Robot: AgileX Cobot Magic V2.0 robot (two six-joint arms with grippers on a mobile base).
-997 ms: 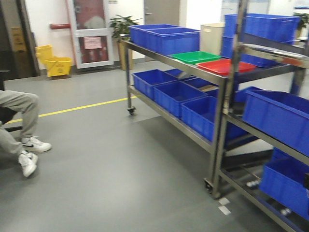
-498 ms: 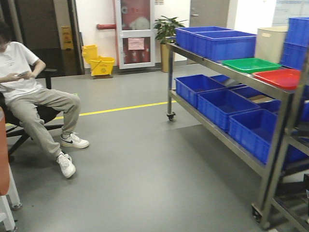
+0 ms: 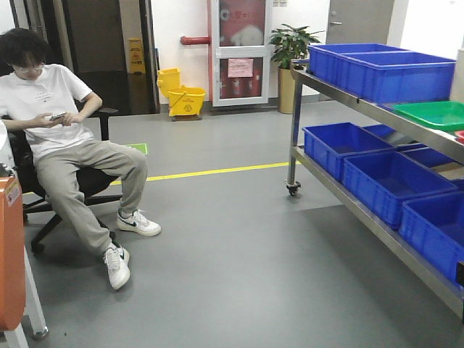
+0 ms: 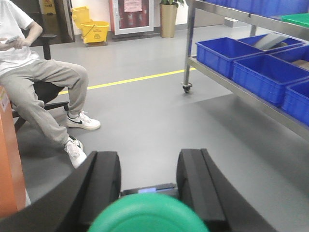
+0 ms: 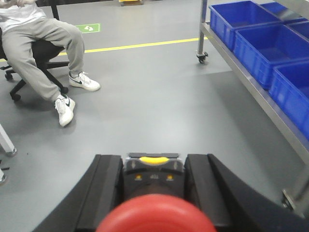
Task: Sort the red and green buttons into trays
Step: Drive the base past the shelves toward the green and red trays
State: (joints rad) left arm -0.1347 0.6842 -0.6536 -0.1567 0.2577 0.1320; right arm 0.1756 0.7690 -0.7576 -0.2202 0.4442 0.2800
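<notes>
In the left wrist view my left gripper (image 4: 147,169) is shut on a green button (image 4: 147,215). Its round green cap fills the bottom of the frame, and its dark body sits between the black fingers (image 4: 102,181). In the right wrist view my right gripper (image 5: 153,162) is shut on a red button (image 5: 157,215), a dark block with a yellow mark under a red cap. Both grippers hang over the grey floor. The green tray (image 3: 431,114) lies on the rack's top shelf at the right edge. Only a sliver of the red tray (image 3: 460,135) shows beside it.
A wheeled steel rack (image 3: 296,130) runs along the right, with blue crates (image 3: 380,69) on top and more (image 3: 384,185) on the lower shelf. A person (image 3: 61,145) sits in a chair at the left. An orange object (image 3: 11,254) stands at the near left. Behind are a yellow mop bucket (image 3: 181,98) and a yellow floor line (image 3: 217,172).
The front view has swung left: the rack and trays slid toward the right edge, the red tray almost out of frame, and the seated person came fully into view.
</notes>
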